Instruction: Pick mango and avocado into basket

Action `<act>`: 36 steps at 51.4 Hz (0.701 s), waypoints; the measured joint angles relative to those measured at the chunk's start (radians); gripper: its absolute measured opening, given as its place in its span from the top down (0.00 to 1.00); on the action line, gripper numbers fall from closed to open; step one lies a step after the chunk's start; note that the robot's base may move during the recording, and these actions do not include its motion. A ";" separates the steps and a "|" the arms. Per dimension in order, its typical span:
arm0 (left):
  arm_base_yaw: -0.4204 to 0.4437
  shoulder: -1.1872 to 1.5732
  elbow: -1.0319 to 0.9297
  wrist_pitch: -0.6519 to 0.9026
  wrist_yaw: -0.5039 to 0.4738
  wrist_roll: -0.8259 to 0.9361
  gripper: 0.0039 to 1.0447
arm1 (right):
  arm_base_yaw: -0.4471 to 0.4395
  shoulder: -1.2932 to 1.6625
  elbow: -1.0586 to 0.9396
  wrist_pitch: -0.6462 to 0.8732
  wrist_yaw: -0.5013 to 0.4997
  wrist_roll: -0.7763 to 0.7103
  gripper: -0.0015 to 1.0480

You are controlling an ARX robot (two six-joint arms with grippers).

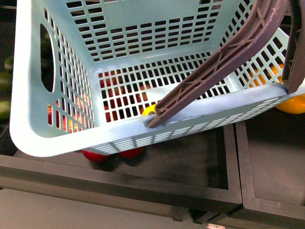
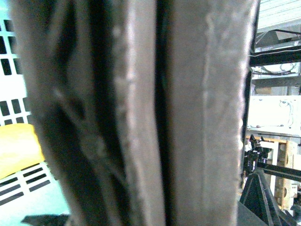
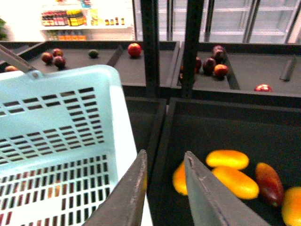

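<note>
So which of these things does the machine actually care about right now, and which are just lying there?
Part of the job: light blue basket; yellow mangoes; an avocado, though I cannot pick one out for certain.
Just lying about: red round fruit at the back; dark red fruits; red fruits under the basket.

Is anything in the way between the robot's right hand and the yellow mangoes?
Nothing visible is. The right gripper hangs open over the dark bin, and the nearest mango lies right beyond its fingertips. The basket sits off to one side.
</note>
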 joint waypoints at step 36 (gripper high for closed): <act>0.001 0.000 0.000 0.000 0.001 0.000 0.76 | -0.021 -0.296 -0.212 -0.079 -0.008 -0.015 0.59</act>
